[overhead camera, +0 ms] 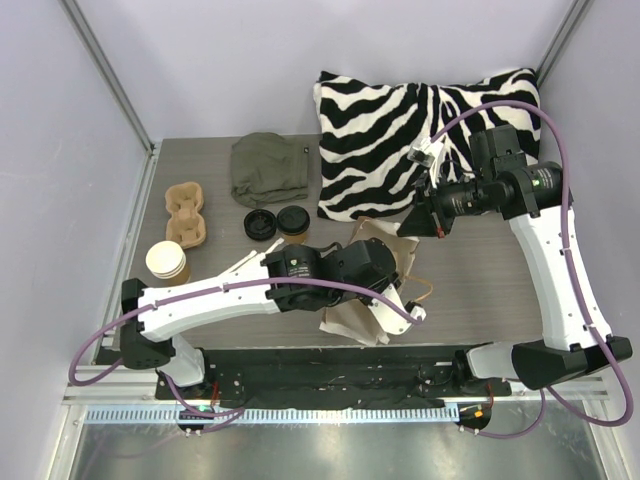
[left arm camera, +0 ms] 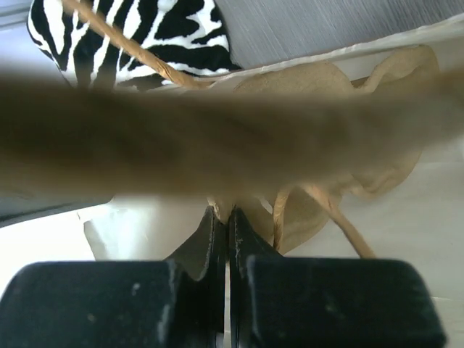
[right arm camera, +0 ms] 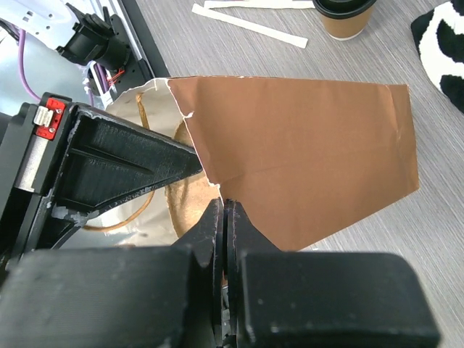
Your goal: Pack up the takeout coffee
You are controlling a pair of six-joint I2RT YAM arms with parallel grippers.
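left gripper [left arm camera: 228, 216] & right gripper [right arm camera: 223, 209] each pinch the paper bag [right arm camera: 304, 145] rim tight, prob holding its mouth open so the coffee cup [right arm camera: 346, 18] fits.

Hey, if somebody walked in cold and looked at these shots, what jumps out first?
The zebra-striped pillow at the back right stands out most. In the middle sits a brown paper bag, with the left claw and right claw each shut on its edge. The lidded coffee cup stands just behind and left of it, not yet packed.
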